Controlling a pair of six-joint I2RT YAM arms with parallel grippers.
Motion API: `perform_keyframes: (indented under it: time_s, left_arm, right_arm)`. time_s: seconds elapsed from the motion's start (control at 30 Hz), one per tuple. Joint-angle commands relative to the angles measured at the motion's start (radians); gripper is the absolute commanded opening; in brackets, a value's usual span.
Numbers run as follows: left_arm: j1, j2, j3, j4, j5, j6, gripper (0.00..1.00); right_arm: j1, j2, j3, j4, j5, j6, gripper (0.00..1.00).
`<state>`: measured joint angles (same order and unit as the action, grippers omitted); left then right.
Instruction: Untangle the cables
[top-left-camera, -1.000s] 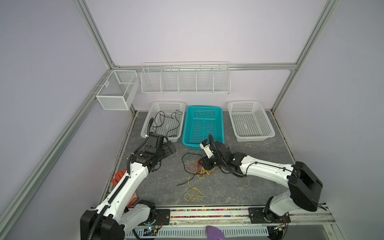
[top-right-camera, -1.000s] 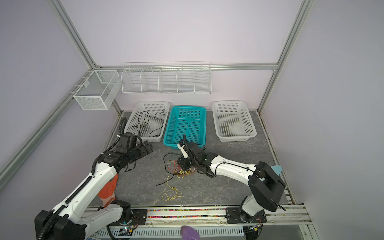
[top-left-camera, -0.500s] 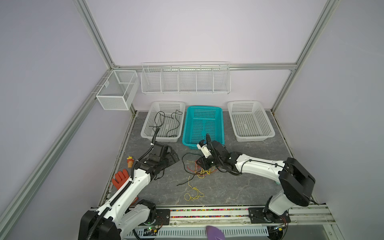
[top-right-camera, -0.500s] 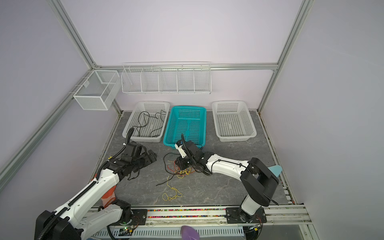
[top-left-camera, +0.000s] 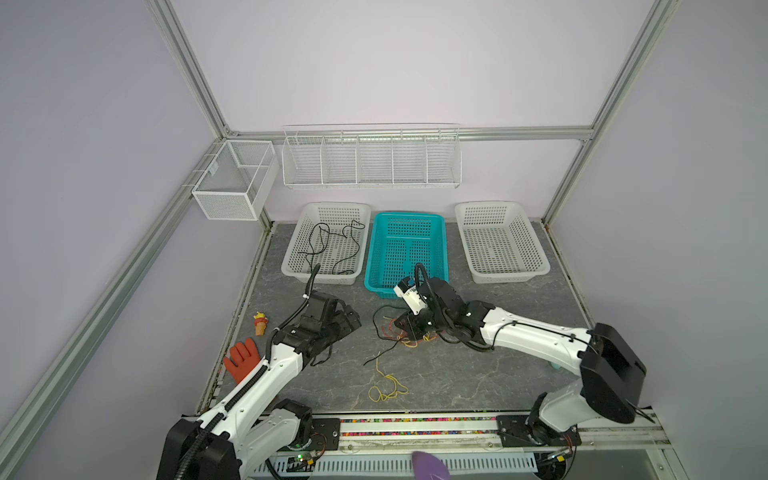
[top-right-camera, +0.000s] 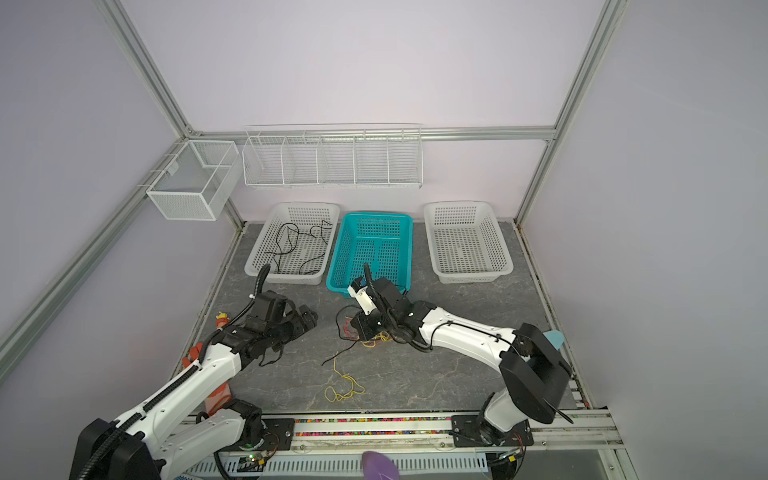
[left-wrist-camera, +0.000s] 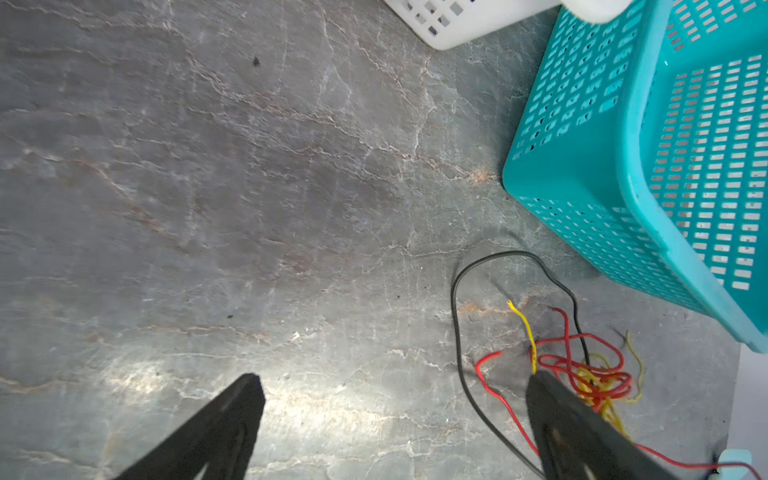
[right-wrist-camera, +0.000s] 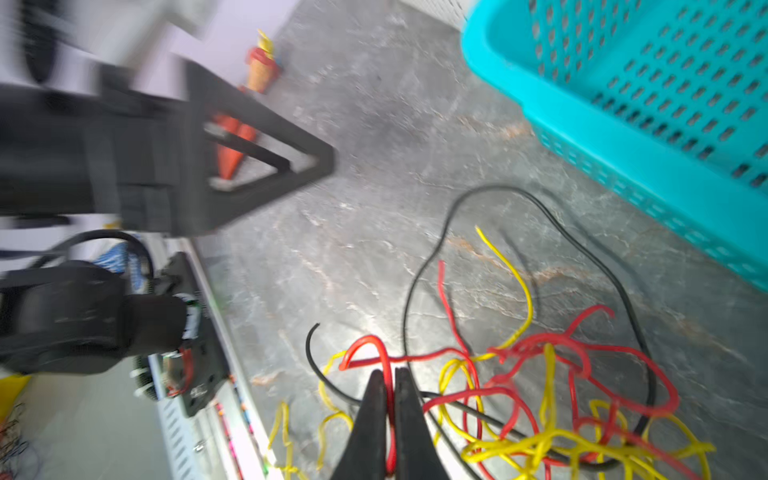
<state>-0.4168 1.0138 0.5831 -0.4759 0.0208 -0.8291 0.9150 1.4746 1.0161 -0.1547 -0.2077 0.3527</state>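
1. Since the right gripper (right-wrist-camera: 388, 372) was pressed together on a red strand (right-wrist-camera: 365, 345) of the cables (top-left-camera: 409, 332), judged best: lift slowly, away from the knot.
2. Left gripper (left-wrist-camera: 395, 378) spread wide near the tangle; could pin the rest.
3. Tangle lay mid-counter (top-left-camera: 478, 374), just before the teal basket (top-left-camera: 407, 216). Wires thin, glossy, limp, looped; counter slate-like, veined.

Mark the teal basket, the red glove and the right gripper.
teal basket (top-left-camera: 409, 215): a top view, far rim.
red glove (top-left-camera: 240, 365): a top view, palm.
right gripper (right-wrist-camera: 388, 374): right wrist view, between fingertips.
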Motion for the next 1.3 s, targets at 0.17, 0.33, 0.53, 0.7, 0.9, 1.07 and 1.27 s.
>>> perform_keyframes:
  time_s: [0.17,0.33,0.53,0.7,0.9,1.07,1.27]
  left_arm:
    - [-0.013,-0.004,-0.022,0.136,0.100,-0.063,1.00]
    - [-0.022,-0.045,-0.070,0.293,0.214,-0.132,1.00]
    - [-0.073,-0.110,-0.125,0.472,0.274,-0.215,1.00]
    - [-0.173,-0.128,-0.147,0.593,0.276,-0.269,1.00]
    - [-0.293,-0.150,-0.194,0.715,0.233,-0.278,1.00]
    - [-0.314,-0.157,-0.256,0.764,0.225,-0.275,1.00]
    - [-0.384,-0.132,-0.327,0.922,0.199,-0.284,1.00]
  right_arm:
    - [0.018,-0.263,0.092,-0.126,-0.053,-0.082,0.07]
    - [0.018,-0.339,0.151,-0.162,-0.064,-0.103,0.07]
    - [0.013,-0.368,0.223,-0.189,-0.038,-0.136,0.07]
    - [0.013,-0.373,0.253,-0.155,-0.037,-0.119,0.07]
    - [0.012,-0.366,0.270,-0.137,0.004,-0.114,0.07]
    - [0.012,-0.363,0.307,-0.138,0.039,-0.113,0.07]
    - [0.011,-0.400,0.295,-0.044,0.098,-0.060,0.07]
